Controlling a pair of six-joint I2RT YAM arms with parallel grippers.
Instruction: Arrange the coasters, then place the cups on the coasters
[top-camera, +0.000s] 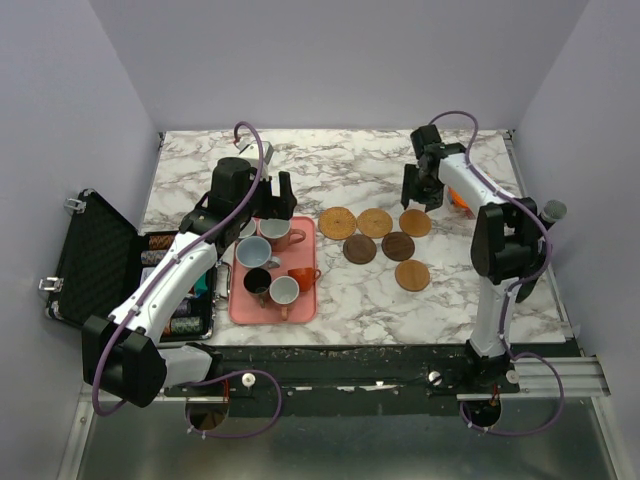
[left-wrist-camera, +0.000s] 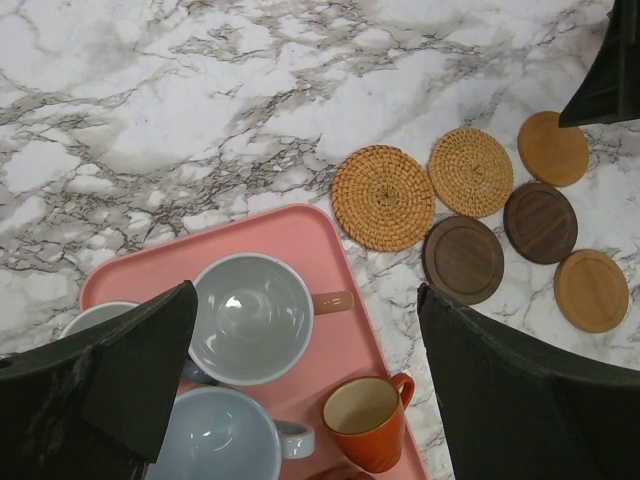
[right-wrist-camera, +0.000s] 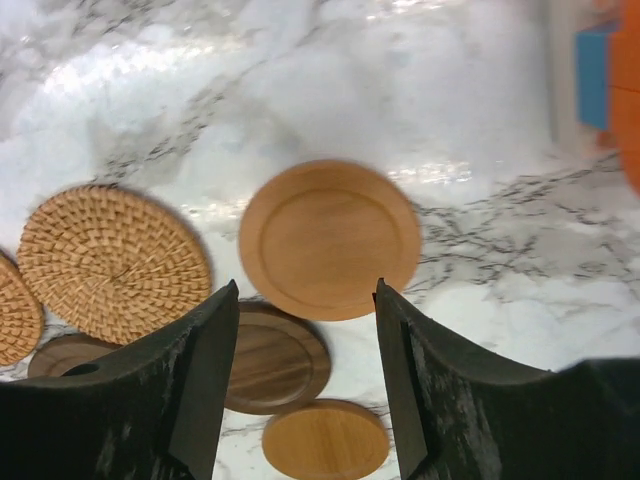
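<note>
On marble table, six coasters clustered, cups on pink tray

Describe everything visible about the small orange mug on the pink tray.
The small orange mug is glossy, ceramic-looking, cream inside and seemingly empty. It lies on its side on the pink tray near its right edge, loop handle turned toward that edge, beside the handle of the pale blue cup; whether they touch is unclear.

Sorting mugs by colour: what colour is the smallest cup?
The smallest cup is orange; left wrist view shows it best.
</note>
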